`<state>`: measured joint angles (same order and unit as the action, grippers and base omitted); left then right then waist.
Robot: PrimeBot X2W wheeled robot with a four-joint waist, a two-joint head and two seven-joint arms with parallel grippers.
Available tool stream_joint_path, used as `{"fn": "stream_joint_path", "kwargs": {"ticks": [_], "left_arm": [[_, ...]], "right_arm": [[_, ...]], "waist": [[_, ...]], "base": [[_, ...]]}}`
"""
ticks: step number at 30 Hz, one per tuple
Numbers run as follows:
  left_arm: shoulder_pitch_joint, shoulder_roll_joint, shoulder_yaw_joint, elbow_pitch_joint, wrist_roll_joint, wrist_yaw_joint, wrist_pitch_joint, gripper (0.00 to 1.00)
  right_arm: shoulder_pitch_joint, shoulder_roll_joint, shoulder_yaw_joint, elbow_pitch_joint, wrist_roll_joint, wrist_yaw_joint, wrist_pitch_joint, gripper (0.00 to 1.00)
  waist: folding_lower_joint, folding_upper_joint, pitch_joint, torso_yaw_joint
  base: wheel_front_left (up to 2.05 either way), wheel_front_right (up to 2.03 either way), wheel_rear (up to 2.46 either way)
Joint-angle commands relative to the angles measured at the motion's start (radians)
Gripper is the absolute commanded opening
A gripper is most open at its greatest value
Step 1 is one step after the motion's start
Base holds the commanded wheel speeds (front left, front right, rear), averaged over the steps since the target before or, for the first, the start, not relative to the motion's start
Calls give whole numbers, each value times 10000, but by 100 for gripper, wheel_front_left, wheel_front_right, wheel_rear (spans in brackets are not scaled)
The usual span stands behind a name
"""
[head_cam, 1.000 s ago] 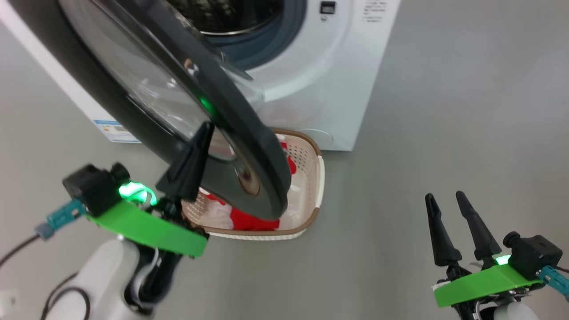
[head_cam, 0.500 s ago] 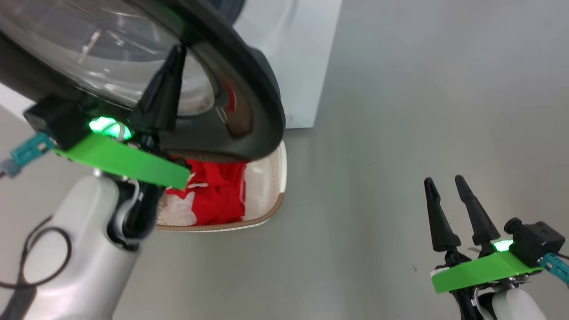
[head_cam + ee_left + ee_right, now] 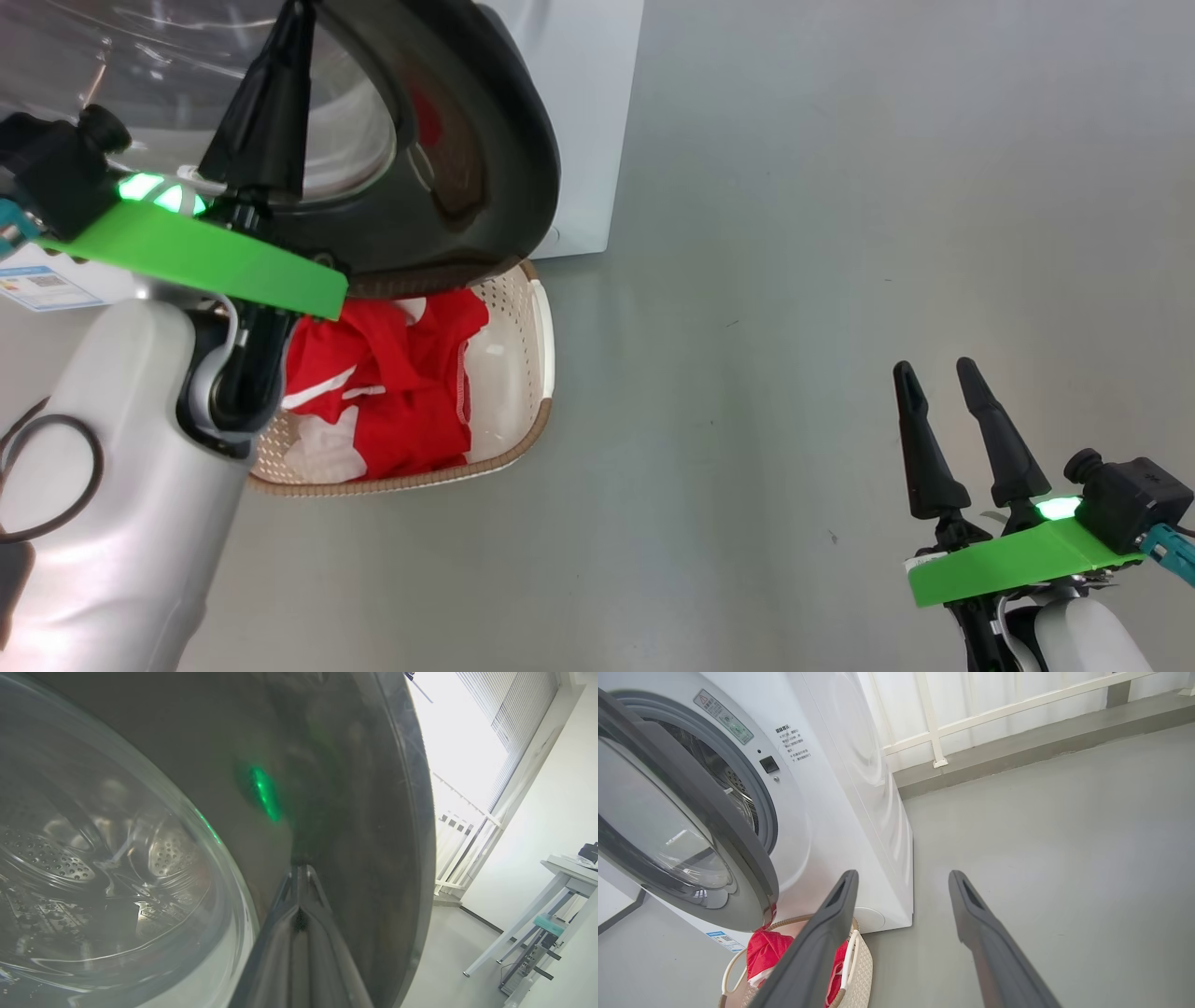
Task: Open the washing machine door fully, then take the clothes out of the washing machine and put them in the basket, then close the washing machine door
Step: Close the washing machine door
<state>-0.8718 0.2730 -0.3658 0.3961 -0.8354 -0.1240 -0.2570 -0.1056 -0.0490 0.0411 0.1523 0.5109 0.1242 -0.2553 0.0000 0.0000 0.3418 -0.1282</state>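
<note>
The washing machine door (image 3: pixel 485 159), a black ring around clear glass, stands partly open over the far end of the basket (image 3: pixel 537 425). My left gripper (image 3: pixel 291 28) is shut, its tips (image 3: pixel 299 870) pressed against the door's black ring (image 3: pixel 336 765) beside the glass. The clothes (image 3: pixel 392 383), red with white trim, lie in the cream basket in front of the white washing machine (image 3: pixel 588 121). My right gripper (image 3: pixel 934 369) stands open and empty over the floor, far right of the basket. In the right wrist view, that gripper (image 3: pixel 903 877) faces the machine (image 3: pixel 840 788), the door (image 3: pixel 705 807), the basket (image 3: pixel 861 961) and the clothes (image 3: pixel 766 952).
Grey floor (image 3: pixel 794 280) spreads right of the machine and basket. A white railing (image 3: pixel 934 732) runs behind the machine. A white table (image 3: pixel 560 877) stands off to one side. A blue label (image 3: pixel 42 285) marks the machine's lower front. The steel drum (image 3: pixel 733 784) shows behind the door.
The head camera has swung, so the drum opening has left its view. My left gripper stays shut against the door, higher in the picture. The right gripper has barely moved.
</note>
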Motion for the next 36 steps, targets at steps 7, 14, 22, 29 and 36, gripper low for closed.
{"fn": "stream_joint_path", "kwargs": {"ticks": [7,14,22,29,36], "left_arm": [[163,379,382,-129,139,-67,-47,0],[1224,168,569,-98,288,-67,-47,0],[2805,-268,1283,-256,849,-67,-47,0],[4084,-601,2073,-339,1328,-67,-47,38],[5298,-735,2605,-409,1979,-67,-47,83]], "right_arm": [[-97,-13,110,-245,79,65,-65,100],[51,-13,57,-207,-135,65,-65,100],[282,-13,-27,-134,-462,65,-65,100],[570,-80,-141,-105,-661,65,-65,100],[792,-237,-161,-41,-648,65,-65,100]], "waist": [[0,0,-192,83],[0,0,-524,393],[0,0,-980,824],[0,0,-1320,1218],[0,0,-1654,1413]], "base": [[0,0,0],[0,0,0],[0,0,0],[0,0,0],[0,0,0]]}}
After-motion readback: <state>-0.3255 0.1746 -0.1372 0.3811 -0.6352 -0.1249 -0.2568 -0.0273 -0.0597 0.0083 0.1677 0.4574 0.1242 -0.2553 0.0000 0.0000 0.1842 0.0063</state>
